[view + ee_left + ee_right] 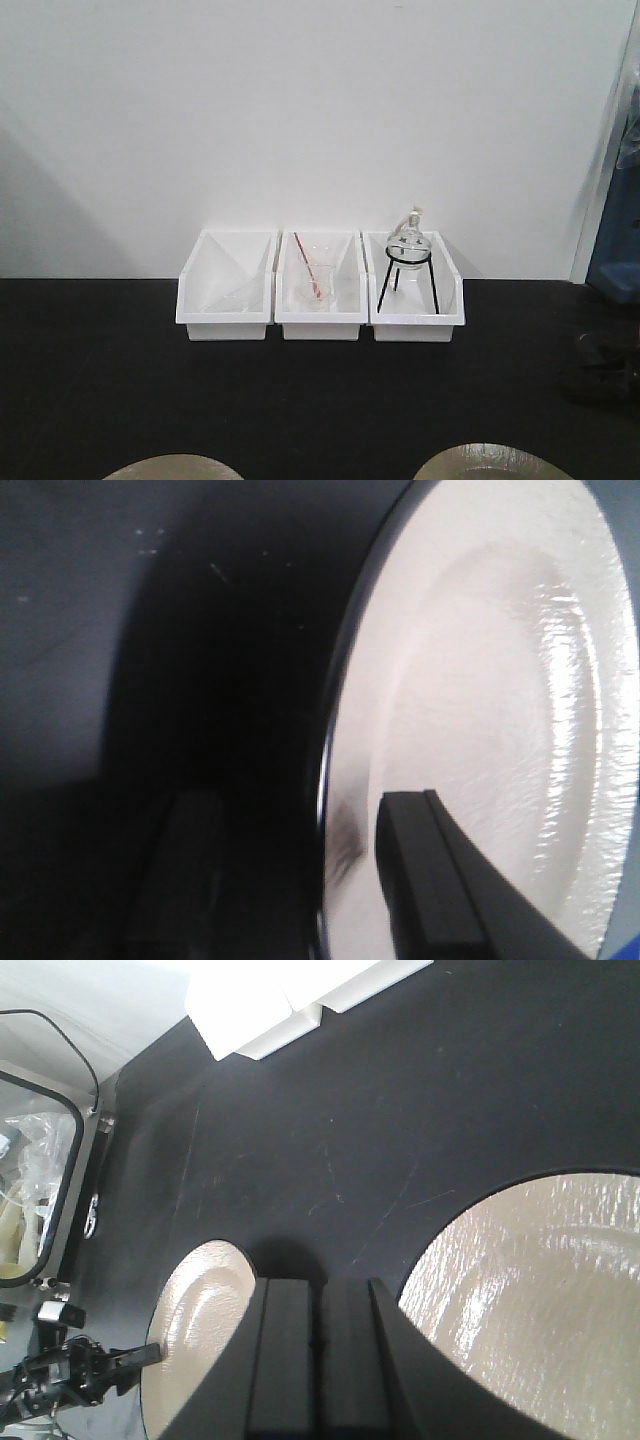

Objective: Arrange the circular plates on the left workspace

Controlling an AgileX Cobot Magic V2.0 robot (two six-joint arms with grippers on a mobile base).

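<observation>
Two glossy beige plates lie on the black countertop (320, 400). In the front view only their far edges show at the bottom, the left plate (172, 467) and the right plate (493, 462). In the left wrist view my left gripper (300, 810) is open. Its jaws straddle the rim of the left plate (480, 710), one finger (440, 890) over the top face and the other outside the rim. My right gripper (320, 1295) is shut and empty. It hangs at the right side of the counter.
Three white bins (320, 290) stand in a row at the back wall. One holds a beaker with a red rod (315, 280), another a round flask on a black tripod (408, 255). A dark object (600, 372) sits at the right edge. A clear-lidded container (35, 1180) lies beyond the counter's end.
</observation>
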